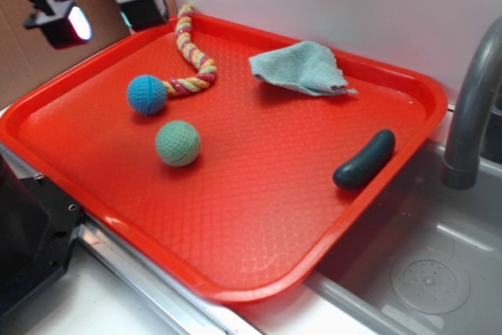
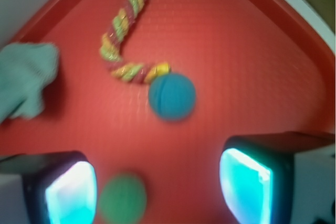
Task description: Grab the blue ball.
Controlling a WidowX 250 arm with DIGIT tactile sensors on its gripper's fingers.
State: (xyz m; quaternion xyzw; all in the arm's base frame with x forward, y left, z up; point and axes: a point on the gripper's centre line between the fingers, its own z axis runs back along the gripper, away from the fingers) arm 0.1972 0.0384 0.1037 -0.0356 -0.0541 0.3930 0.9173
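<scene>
Approach step. I hold the gripper [image 2: 157, 182], pads spread and empty, above the tray [image 1: 235, 272]. Blue ball [image 2: 171, 97] touches the rope [image 2: 123, 30] end; next: centre, descend.

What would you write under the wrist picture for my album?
Open gripper hovers above the blue ball beside a rope toy on the red tray.

bright blue ribbed rubber ball [image 1: 147, 94] | pale green dimpled ball [image 1: 178, 143] | red textured plastic tray [image 1: 259, 194] | yellow-pink-green braided rope [image 1: 190, 51] | teal cloth [image 1: 300, 68]
</scene>
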